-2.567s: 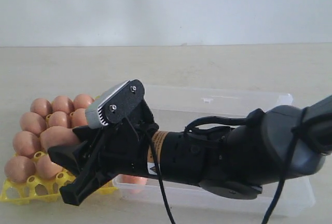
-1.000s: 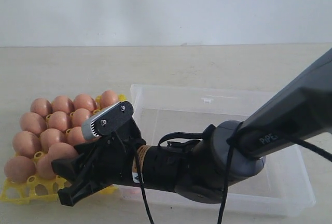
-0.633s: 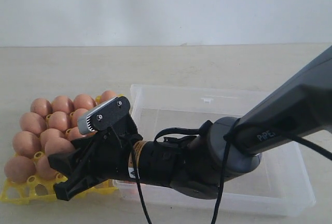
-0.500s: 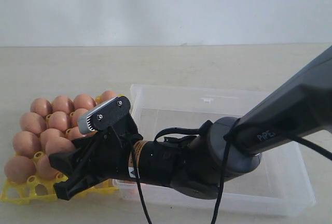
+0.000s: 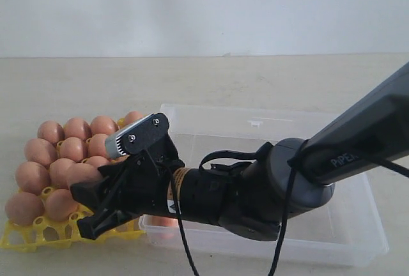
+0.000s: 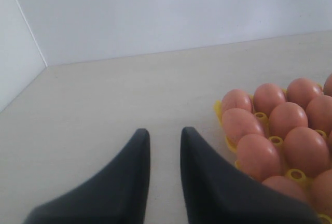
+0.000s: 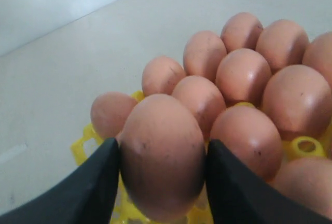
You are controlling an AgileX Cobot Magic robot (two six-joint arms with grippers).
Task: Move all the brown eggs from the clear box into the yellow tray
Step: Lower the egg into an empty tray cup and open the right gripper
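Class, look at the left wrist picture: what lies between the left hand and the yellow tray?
Only bare table: in the left wrist view nothing sits between the left hand and the yellow tray.

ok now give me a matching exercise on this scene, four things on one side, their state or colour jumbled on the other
Things:
1. left gripper
2. right gripper
3. tray
4. box

States:
a. see-through, mostly bare
b. shut on an egg
c. yellow, nearly full
d. holds nothing, jaws a little apart

Pairs: 1-d, 2-b, 3-c, 4-a
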